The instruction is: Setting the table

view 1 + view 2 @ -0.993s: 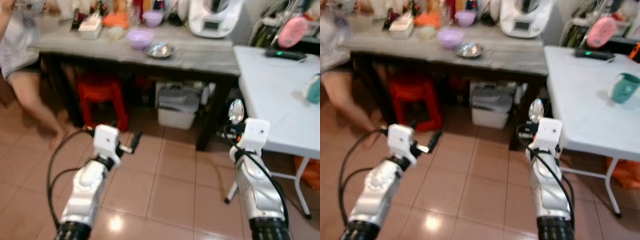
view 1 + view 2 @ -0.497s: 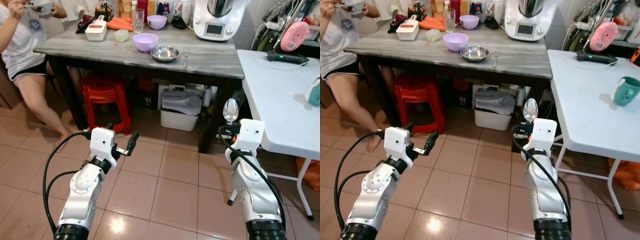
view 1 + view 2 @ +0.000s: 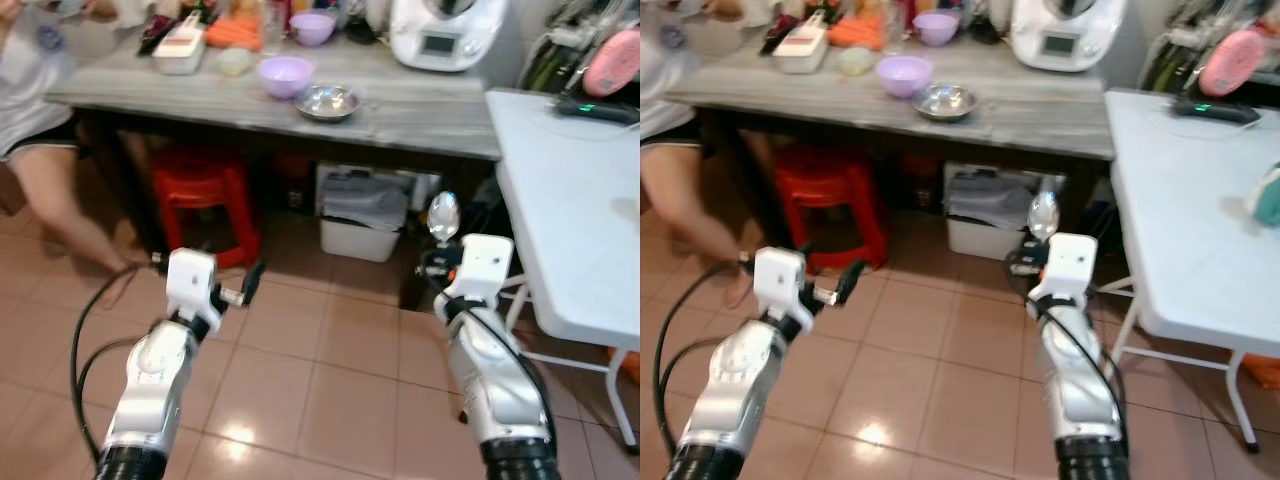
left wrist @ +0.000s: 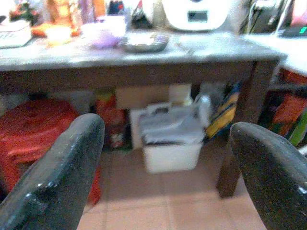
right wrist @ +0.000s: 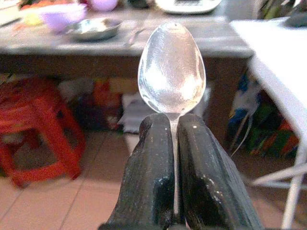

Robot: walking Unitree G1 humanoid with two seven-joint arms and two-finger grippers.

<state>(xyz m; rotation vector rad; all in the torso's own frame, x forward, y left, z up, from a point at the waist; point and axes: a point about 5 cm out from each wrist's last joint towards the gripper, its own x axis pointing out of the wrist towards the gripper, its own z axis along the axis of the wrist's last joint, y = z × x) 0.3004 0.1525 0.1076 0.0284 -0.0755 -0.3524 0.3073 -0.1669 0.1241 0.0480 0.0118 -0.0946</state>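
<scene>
Your right gripper (image 5: pixel 173 143) is clamped on the spoon (image 5: pixel 171 69), its two black fingers pressed together on the handle and the bowl standing upright above the fingertips; beyond it stands the grey table (image 3: pixel 420 110) with a steel bowl (image 3: pixel 326 100) and a purple bowl (image 3: pixel 285 73), and to its right the white table (image 3: pixel 1200 210); your left gripper (image 4: pixel 163 158) hangs empty over the floor tiles, fingers (image 4: pixel 67 167) spread wide apart, a red stool (image 3: pixel 200 185) ahead of it.

Bright, even indoor light; overall motion blur, floor-tile (image 3: pixel 232 432) glare.
</scene>
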